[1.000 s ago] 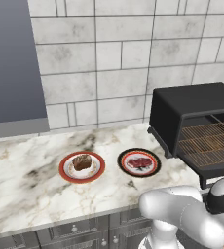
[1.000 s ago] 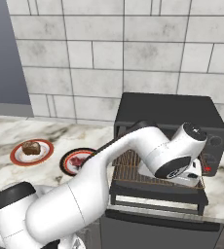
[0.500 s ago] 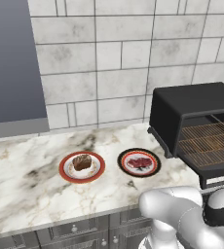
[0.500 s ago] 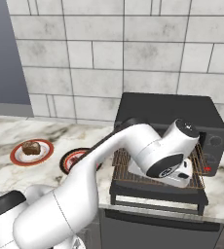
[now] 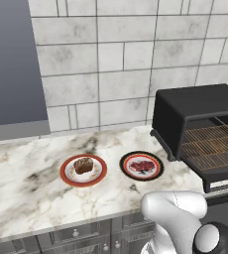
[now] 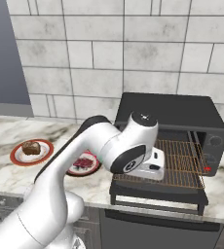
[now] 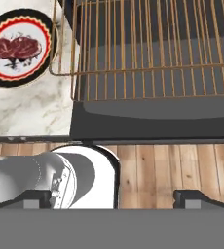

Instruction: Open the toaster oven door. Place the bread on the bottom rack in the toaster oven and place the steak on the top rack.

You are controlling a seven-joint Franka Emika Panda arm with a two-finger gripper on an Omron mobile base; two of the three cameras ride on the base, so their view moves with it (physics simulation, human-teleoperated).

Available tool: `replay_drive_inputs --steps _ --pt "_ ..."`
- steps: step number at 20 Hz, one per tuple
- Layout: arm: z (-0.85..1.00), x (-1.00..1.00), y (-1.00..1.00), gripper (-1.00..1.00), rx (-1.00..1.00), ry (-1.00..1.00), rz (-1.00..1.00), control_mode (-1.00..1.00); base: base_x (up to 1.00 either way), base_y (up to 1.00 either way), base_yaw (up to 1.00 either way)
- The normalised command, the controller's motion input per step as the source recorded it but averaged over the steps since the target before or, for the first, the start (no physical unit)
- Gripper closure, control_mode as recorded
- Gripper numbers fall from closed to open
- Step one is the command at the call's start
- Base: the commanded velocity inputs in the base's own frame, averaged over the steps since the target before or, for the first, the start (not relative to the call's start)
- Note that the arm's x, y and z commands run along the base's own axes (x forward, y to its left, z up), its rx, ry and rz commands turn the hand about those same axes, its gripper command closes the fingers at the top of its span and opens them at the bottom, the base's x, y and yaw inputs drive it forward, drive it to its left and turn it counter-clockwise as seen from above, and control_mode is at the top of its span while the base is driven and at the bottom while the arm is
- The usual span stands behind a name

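I am holding my pincer (image 7: pixel 114 197) out in front of the toaster oven (image 6: pixel 170 114), its two fingers spread wide with nothing between them. In the hand view, my dark fingertips (image 7: pixel 194 198) are rising at the bottom edge, well apart from each other, over the wooden floor (image 7: pixel 182 170) below the counter edge.

The toaster oven door (image 6: pixel 158 193) is hanging fully open, lying flat out in front of the oven's mouth. Above it, two wire racks are sticking out of the cavity. The bottom rack (image 7: pixel 148 85) and the top rack (image 7: pixel 148 34) are both showing bare in the hand view, the lower one reaching a little further toward me. In the right base view my hand is hovering just over the front left part of the racks (image 6: pixel 182 165).

The steak (image 5: pixel 142 165) is lying on a black-rimmed plate (image 5: pixel 126 171) on the marble counter (image 5: pixel 27 198), just to the left of the oven. In the hand view that same steak (image 7: pixel 15 48) is showing at the upper left, beside the corner of the pulled-out racks.

The bread (image 5: pixel 83 165) is sitting on a red-rimmed plate (image 5: pixel 66 176), left of the steak's plate, the two plates standing near each other but apart. Behind everything a grey tiled wall (image 5: pixel 111 59) is rising.
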Motion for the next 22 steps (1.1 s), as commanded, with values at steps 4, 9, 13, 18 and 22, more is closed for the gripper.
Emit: replay_drive_inputs --steps 4,9,13,18,22 --pt "0.17 0.00 0.49 -1.00 -0.16 0.00 0.00 -1.00 0.00 0.00 0.00" --pt "0.16 0.00 0.38 -1.00 -0.14 0.00 0.00 -1.00 0.00 0.00 0.00" --pt "0.10 0.00 0.33 -1.00 -0.09 0.00 0.00 -1.00 0.00 0.00 0.00" --pt "0.14 0.00 0.28 -1.00 -0.02 0.00 -0.01 -1.00 0.00 0.00 0.00" --pt "0.11 0.00 0.25 -1.00 0.00 0.00 -0.03 -1.00 0.00 0.00 0.00"
